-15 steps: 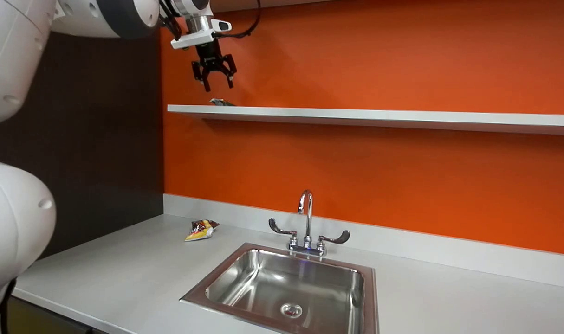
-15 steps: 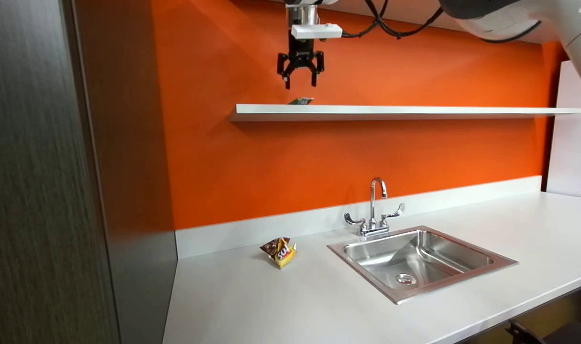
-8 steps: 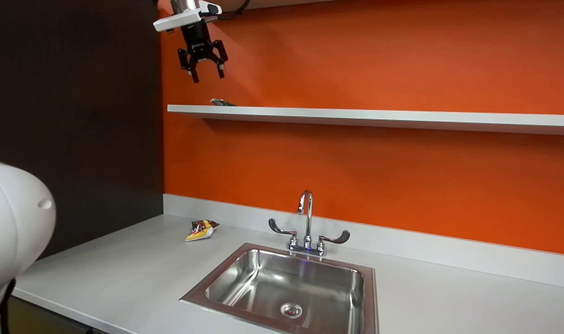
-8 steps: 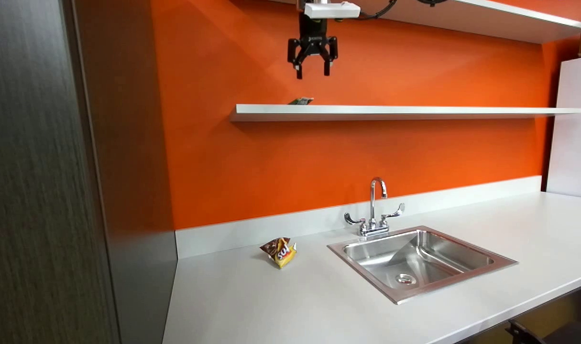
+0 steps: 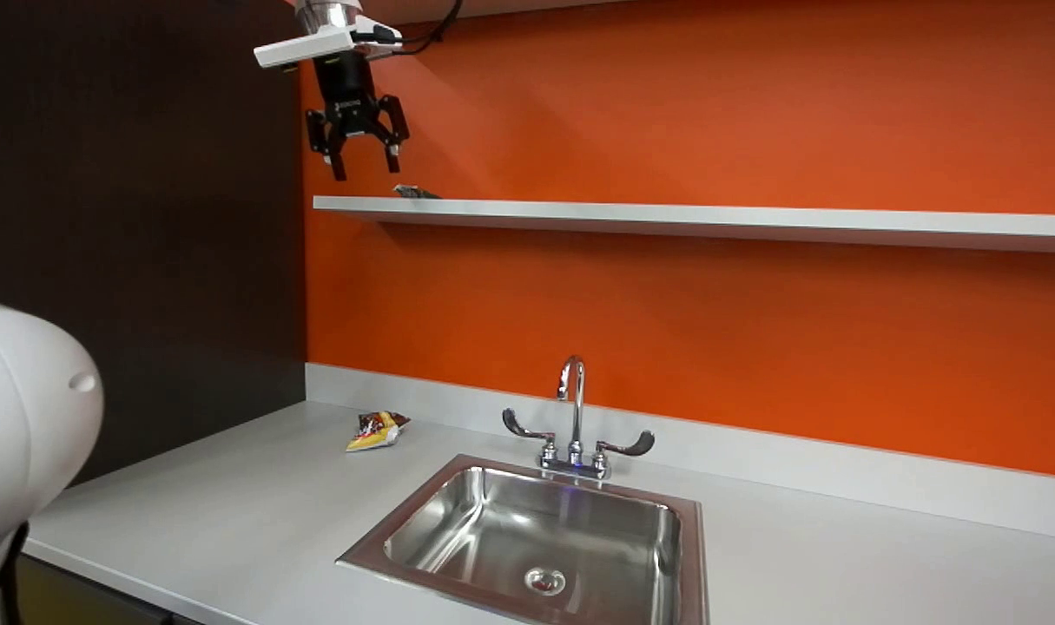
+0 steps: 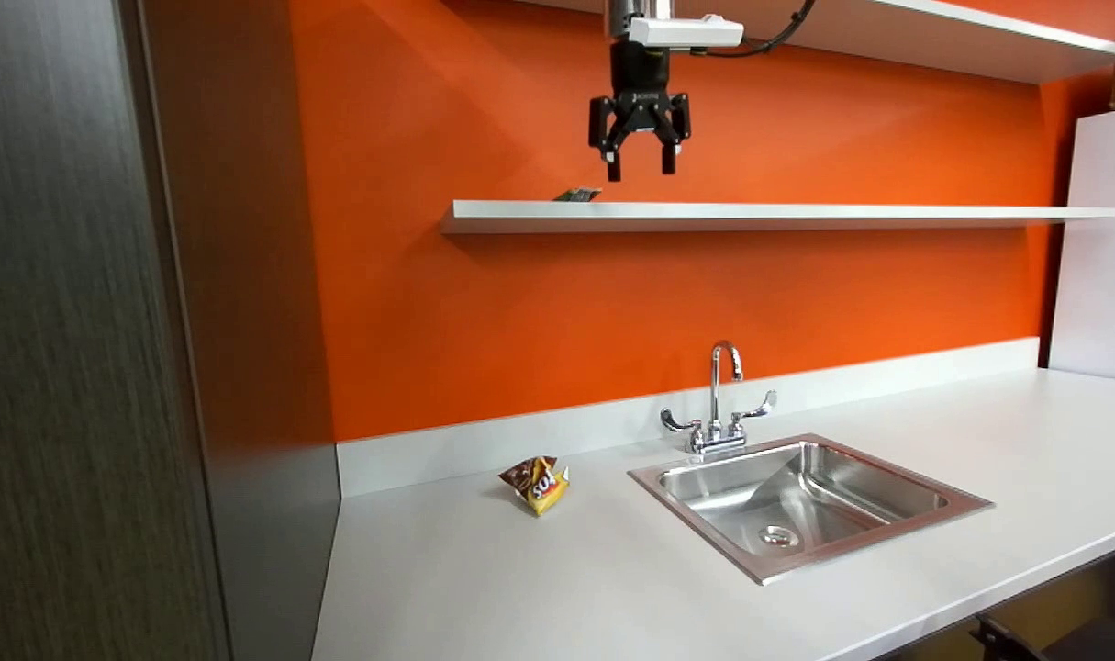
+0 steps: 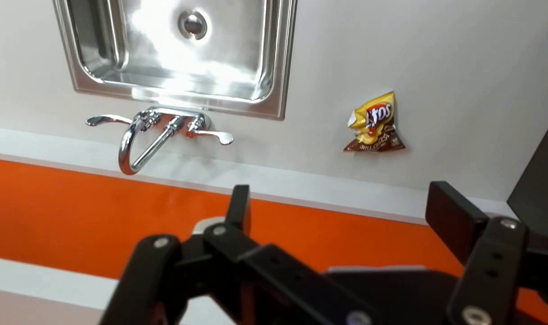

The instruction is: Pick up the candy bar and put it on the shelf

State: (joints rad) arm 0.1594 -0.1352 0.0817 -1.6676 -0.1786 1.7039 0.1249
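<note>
Orange wall [image 5: 753, 321] above one sink [image 5: 691, 555]

One counter [image 5: 258, 512] runs along the foot of the wall, and the sink is set into it, with one drain [image 5: 545, 581] in its floor. On the sink's wall side stands one faucet [image 5: 577, 417] with two handles [image 5: 640, 444]. Above the sink come the lower shelf [image 6: 796, 212] and, higher still, the upper shelf [image 6: 942, 44], making two. One dark panel [image 5: 171, 260] rises at the counter's end, well apart from the sink.

Beside the sink, between it and the dark panel, lies one yellow-and-brown snack bag [image 7: 376, 119], touching neither. Higher than the sink and off toward the panel, one small dark packet [image 5: 417, 192] lies on the lower shelf. That makes two; which of them is the candy bar I cannot tell.

One gripper [image 6: 641, 172] hangs high above the level of the sink, showing above the line of the lower shelf in both exterior views. Its two fingers [image 7: 240, 207] are spread wide, well apart from the snack bag.
</note>
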